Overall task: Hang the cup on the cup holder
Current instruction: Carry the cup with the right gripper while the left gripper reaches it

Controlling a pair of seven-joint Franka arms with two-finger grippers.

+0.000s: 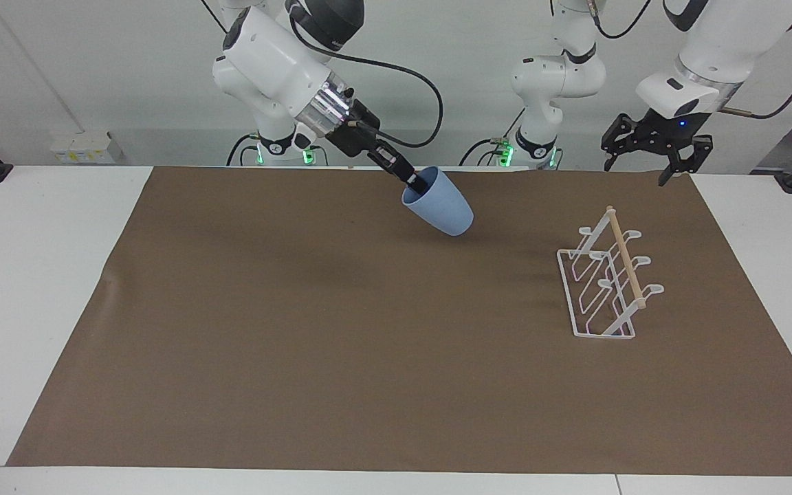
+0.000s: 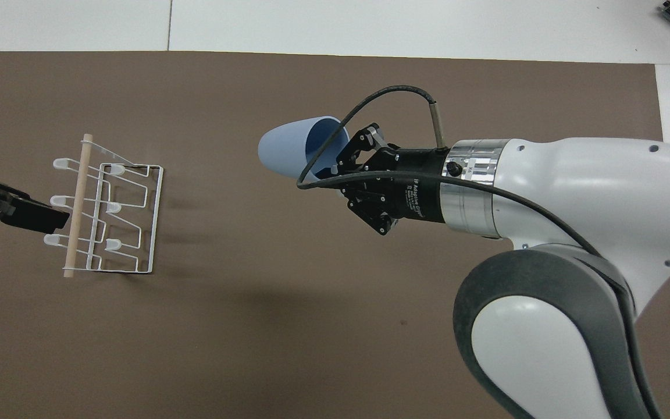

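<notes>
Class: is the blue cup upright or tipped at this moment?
Tipped. The cup hangs in the air over the brown mat, held at its rim by the right gripper, base slanting down toward the rack.

small white print on right gripper [image 2: 335, 169] body, unreadable
</notes>
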